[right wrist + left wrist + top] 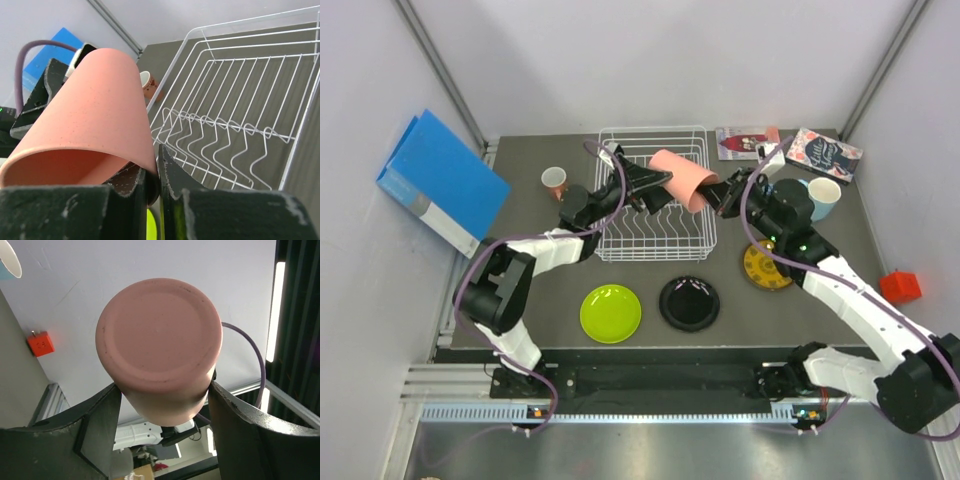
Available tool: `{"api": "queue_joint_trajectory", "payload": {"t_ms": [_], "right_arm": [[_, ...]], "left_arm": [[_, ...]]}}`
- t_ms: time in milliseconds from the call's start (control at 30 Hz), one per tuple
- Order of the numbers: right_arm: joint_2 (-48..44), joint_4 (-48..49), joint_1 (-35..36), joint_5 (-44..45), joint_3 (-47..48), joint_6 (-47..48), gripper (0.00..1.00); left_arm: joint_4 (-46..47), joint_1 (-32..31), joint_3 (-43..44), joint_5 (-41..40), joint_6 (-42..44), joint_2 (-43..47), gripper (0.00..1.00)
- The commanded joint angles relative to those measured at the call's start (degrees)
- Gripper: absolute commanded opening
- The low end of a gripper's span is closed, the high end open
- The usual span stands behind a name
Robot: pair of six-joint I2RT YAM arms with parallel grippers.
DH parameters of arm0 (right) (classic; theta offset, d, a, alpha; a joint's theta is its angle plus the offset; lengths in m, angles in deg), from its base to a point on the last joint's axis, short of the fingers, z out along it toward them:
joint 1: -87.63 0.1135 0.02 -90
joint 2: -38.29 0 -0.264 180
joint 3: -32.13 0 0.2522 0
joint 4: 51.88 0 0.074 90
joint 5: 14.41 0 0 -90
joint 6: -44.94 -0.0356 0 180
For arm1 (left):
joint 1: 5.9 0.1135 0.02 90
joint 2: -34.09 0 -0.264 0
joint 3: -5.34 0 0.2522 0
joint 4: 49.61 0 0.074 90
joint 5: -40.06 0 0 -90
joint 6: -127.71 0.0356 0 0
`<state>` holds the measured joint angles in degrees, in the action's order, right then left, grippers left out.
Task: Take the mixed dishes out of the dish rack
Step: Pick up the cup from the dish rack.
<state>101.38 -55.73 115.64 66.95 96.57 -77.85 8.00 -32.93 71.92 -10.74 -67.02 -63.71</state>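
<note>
A pink cup hangs on its side above the right part of the white wire dish rack, which holds nothing else. My left gripper is shut on the cup's base end; in the left wrist view its fingers press both sides of the cup. My right gripper is shut on the cup's rim; in the right wrist view it pinches the cup wall over the rack.
A salmon cup stands left of the rack. A light blue mug and a yellow patterned plate lie right of it. A lime-green plate and a black plate lie in front. Books are at the back and a blue binder is at the left.
</note>
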Motion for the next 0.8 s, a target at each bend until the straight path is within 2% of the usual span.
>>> {"api": "queue_joint_trajectory", "payload": {"t_ms": [0,33,67,100,133,200,267,300,333,400,500,533,567,600,633,667,700,733,767], "right_arm": [[-5.3,-6.6,0.5,3.2,4.3,2.3,0.00],[-6.4,-8.0,0.5,4.2,4.9,2.5,0.00],[-7.5,-9.4,0.6,5.1,5.7,2.8,0.00],[-9.7,-9.7,0.5,7.1,6.3,3.4,0.00],[-10.6,-13.6,0.5,8.0,6.9,3.6,0.00],[-12.6,-15.9,0.5,10.0,8.6,4.0,0.00],[-13.3,-18.9,0.5,10.8,10.4,4.1,0.00],[-13.3,-20.2,0.4,11.4,11.1,4.1,0.00],[-13.1,-21.4,0.5,11.9,11.8,4.1,0.00],[-11.5,-26.0,0.5,13.7,14.4,4.5,0.00],[-7.0,-34.1,1.0,18.7,18.6,5.8,0.00],[-5.3,-36.9,1.1,20.1,20.0,6.2,0.00],[-2.0,-41.3,1.4,22.8,22.6,6.8,0.00],[-0.4,-43.5,1.6,23.7,23.8,7.6,0.00],[1.1,-45.4,1.7,24.3,24.9,7.8,0.00],[3.9,-47.1,1.8,25.4,26.9,7.8,0.00],[4.8,-48.9,2.0,25.7,27.3,7.8,0.00],[5.4,-49.0,2.1,25.6,27.4,7.9,0.00],[6.3,-49.0,2.5,25.7,27.4,7.8,0.00]], "left_arm": [[-1.7,-0.6,5.3,7.9,13.4,6.9,0.51],[-9.6,-0.6,6.5,8.1,23.2,9.8,0.56],[-26.7,-0.6,7.9,7.4,29.4,11.4,0.64],[-37.3,-0.6,11.5,3.1,36.2,13.1,0.67],[-45.2,-0.7,13.3,-0.8,48.4,16.2,0.69],[-59.7,-0.7,16.8,-11.4,56.4,18.2,0.80],[-63.5,-0.8,17.3,-17.2,61.7,20.1,0.88],[-66.1,-0.8,17.2,-20.8,62.5,21.2,0.99],[-66.9,-0.8,16.9,-25.5,62.8,21.7,0.99],[-68.2,-0.7,15.9,-28.7,63.7,22.8,0.99],[-66.3,1.0,13.1,-24.9,62.7,23.4,0.99],[-62.0,1.2,12.0,-19.0,62.6,23.8,0.99],[-58.9,1.0,9.3,-18.5,63.1,24.5,0.99],[-59.2,-1.5,9.3,-20.7,67.3,26.2,0.99],[-66.7,-3.7,10.6,-24.7,70.8,26.6,0.99],[-70.6,-6.0,14.6,-35.1,74.6,26.7,0.99],[-74.2,-10.9,16.5,-40.4,81.8,26.1,0.99],[-77.1,-13.2,18.0,-44.8,84.5,25.6,0.99],[-80.7,-15.1,20.4,-52.9,86.4,25.0,0.99]]}}
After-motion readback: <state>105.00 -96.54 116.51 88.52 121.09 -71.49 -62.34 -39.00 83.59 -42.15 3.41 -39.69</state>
